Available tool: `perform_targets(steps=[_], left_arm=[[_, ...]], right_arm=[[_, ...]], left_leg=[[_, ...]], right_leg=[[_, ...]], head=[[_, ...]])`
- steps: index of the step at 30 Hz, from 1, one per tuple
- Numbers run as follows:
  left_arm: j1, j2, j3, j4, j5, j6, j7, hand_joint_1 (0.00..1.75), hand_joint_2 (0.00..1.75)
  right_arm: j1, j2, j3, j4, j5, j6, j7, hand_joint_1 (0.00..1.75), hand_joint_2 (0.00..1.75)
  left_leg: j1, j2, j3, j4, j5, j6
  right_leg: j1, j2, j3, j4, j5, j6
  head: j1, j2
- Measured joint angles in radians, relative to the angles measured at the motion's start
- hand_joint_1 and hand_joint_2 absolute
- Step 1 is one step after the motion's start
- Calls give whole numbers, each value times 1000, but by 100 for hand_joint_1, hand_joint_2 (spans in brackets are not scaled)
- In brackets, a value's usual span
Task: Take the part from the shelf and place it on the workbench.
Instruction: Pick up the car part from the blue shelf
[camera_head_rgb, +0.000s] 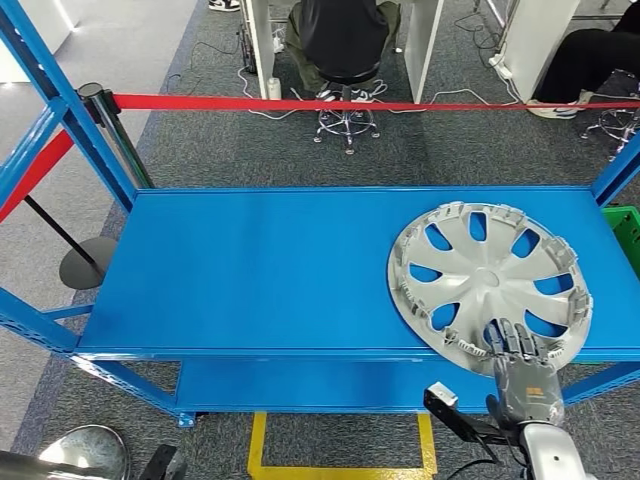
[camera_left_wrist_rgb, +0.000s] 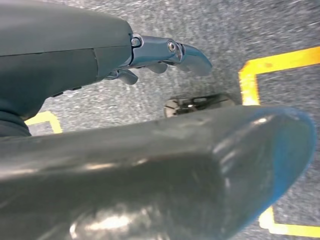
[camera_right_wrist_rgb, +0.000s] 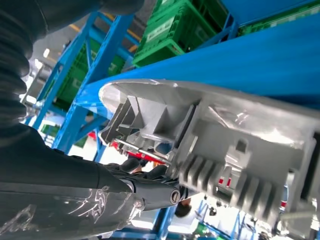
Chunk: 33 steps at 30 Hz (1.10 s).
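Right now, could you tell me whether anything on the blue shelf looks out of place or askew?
Yes: the silver wheel cover sits at the shelf's right end, its near rim overhanging the front edge, where the right hand has its fingers on it. No damage visible.

A silver wheel cover (camera_head_rgb: 489, 283) lies on the blue shelf (camera_head_rgb: 249, 270).

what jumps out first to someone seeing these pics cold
A big silver wheel cover lies on the right side of the blue shelf, its near edge overhanging the front. The right hand reaches up at that edge, fingers on the rim. Beyond, red barrier tape runs across the grey floor.
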Motion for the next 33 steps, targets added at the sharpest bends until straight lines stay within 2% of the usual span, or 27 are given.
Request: perform_targets(steps=[2, 6, 8, 16, 33], left_arm=[[0, -1, -1, 0, -1, -2, 23, 0, 0], [0, -4, -2, 0, -4, -5, 36, 0, 0], [0, -6, -3, 0, -6, -6, 33, 0, 0], [0, -11, -7, 0, -10, -9, 23, 0, 0], [-1, -18, -11, 0, -13, -12, 23, 0, 0]], right_arm=[[-11, -23, 23, 15, 1, -1, 22, 0, 175], [-45, -86, 101, 42, 1, 17, 133, 0, 175], [-59, -104, 127, 56, 1, 18, 152, 0, 175], [-112, -117, 152, 108, 2, -8, 88, 0, 175], [-160, -110, 159, 157, 2, -30, 70, 0, 175]], left_leg=[[0, 0, 0, 0, 0, 0], [0, 0, 0, 0, 1, 1], [0, 0, 0, 0, 1, 1], [0, 0, 0, 0, 2, 2], [0, 0, 0, 0, 2, 2]], right_leg=[[0, 0, 0, 0, 0, 0], [0, 0, 0, 0, 0, 0], [0, 0, 0, 0, 0, 0], [0, 1, 0, 0, 1, 0], [0, 0, 0, 0, 1, 0]], head=[[0, 0], [0, 0], [0, 0], [0, 0], [0, 0]])
